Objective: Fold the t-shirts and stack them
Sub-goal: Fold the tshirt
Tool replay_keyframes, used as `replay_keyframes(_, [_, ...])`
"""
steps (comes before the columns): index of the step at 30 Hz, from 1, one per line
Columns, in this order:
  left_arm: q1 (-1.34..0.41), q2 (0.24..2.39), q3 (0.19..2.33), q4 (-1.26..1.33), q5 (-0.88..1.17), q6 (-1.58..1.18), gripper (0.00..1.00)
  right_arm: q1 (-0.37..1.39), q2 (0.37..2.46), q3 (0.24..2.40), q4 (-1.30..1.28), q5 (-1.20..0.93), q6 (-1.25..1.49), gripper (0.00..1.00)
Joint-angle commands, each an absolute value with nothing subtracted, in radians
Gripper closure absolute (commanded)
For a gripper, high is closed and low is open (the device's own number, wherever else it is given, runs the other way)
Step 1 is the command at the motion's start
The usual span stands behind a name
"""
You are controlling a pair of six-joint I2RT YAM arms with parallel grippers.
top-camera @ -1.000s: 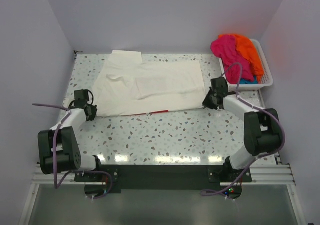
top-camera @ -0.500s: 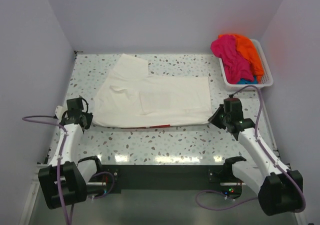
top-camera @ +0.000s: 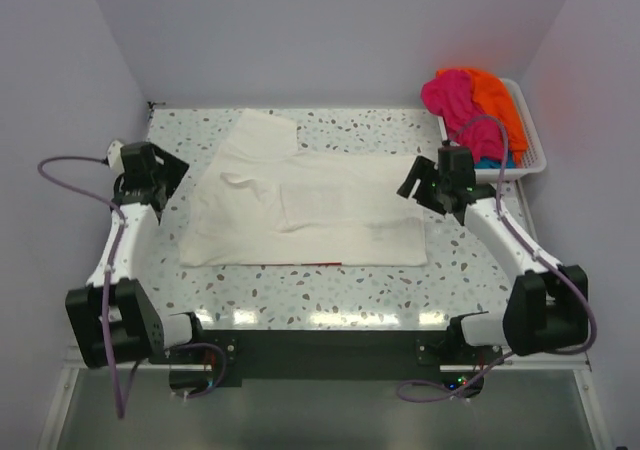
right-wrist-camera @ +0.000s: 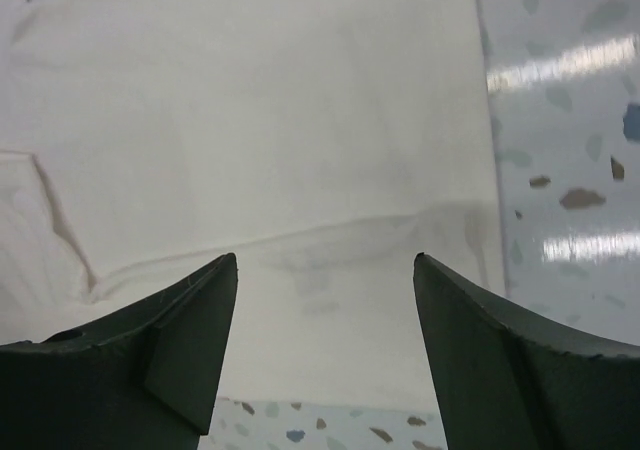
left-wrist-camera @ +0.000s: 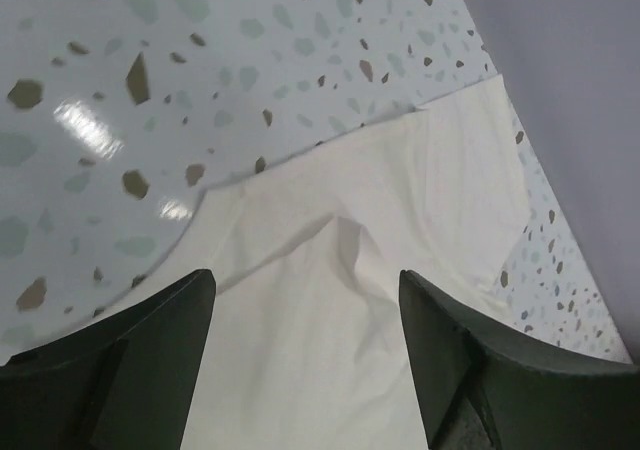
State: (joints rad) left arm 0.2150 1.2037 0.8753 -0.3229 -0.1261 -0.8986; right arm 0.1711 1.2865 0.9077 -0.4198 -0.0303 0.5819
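**Cream-white t-shirt** (top-camera: 300,210): one piece, lying flat on the bench (top-camera: 320,295), from left of centre across to mid-right.
- Outline is roughly rectangular, with the near hem straight and parallel to the front edge. One angled flap juts toward the far-left corner.
- The cloth is soft and matte. It has a small pucker near the left side, and the edge of a folded-over panel runs across the middle.
- A thin red sliver (top-camera: 318,264) shows at the near hem.

**Pink t-shirt** (top-camera: 452,105), **orange t-shirt** (top-camera: 497,100), **teal t-shirt** (top-camera: 490,160): crumpled in a heap in the basket (top-camera: 535,158).
- The basket is white slatted plastic and sits at the far-right corner.
- Pink drapes over the basket's left rim. Only a low patch of teal shows.

**Left tool** (top-camera: 160,175): dark fingers spread apart with nothing between them, just beside the cream shirt's left edge. Its wrist view looks down on the flap and a curved cloth edge.

**Right tool** (top-camera: 420,185): fingers spread and holding nothing, at the shirt's right edge, between shirt and basket. Neither tool touches the cloth.

**Bench**: glossy white surface with grey and teal speckle and patches of glare.
- A broad bare strip lies between the near hem and the arm bases.
- A narrower band runs along the far wall.
- Pale walls close in on three sides.
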Motion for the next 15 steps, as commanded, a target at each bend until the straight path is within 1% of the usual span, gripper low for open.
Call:
replay_keyframes(1, [0.087,1.447,1.166,-0.115,-0.121,-0.675,0.21,0.175,1.489,1.099,-0.236,-0.038,0.482,0.26])
replay_keyframes(2, [0.056,1.574,1.227,-0.121,-0.156,-0.634,0.20,0.175,1.529,1.129,-0.216,-0.040,0.473,0.26])
replay_keyframes(3, [0.029,1.636,1.288,-0.126,-0.213,-0.565,0.20,0.175,1.566,1.161,-0.186,-0.043,0.465,0.26])
replay_keyframes(4, [0.009,1.694,1.343,-0.136,-0.228,-0.545,0.20,0.175,1.609,1.223,-0.178,-0.043,0.456,0.26])
replay_keyframes(5, [0.009,1.800,1.442,-0.147,-0.236,-0.526,0.20,0.175,1.677,1.258,-0.181,-0.044,0.439,0.27])
replay_keyframes(6, [-0.015,1.849,1.486,-0.141,-0.220,-0.490,0.20,0.176,1.715,1.317,-0.186,-0.043,0.424,0.28])
replay_keyframes(7, [-0.017,1.897,1.530,-0.132,-0.201,-0.474,0.19,0.175,1.741,1.340,-0.187,-0.040,0.411,0.28])
replay_keyframes(8, [-0.018,1.987,1.619,-0.129,-0.183,-0.456,0.19,0.176,1.791,1.360,-0.184,-0.038,0.394,0.28])
replay_keyframes(12, [-0.023,2.199,1.846,-0.137,-0.065,-0.298,0.18,0.175,1.871,1.440,-0.178,-0.040,0.350,0.29])
replay_keyframes(13, [-0.028,2.235,1.918,-0.132,-0.055,-0.269,0.18,0.175,1.885,1.459,-0.178,-0.040,0.338,0.29])
replay_keyframes(15, [-0.034,2.328,1.991,-0.141,-0.066,-0.212,0.15,0.175,1.916,1.483,-0.167,-0.043,0.327,0.29])
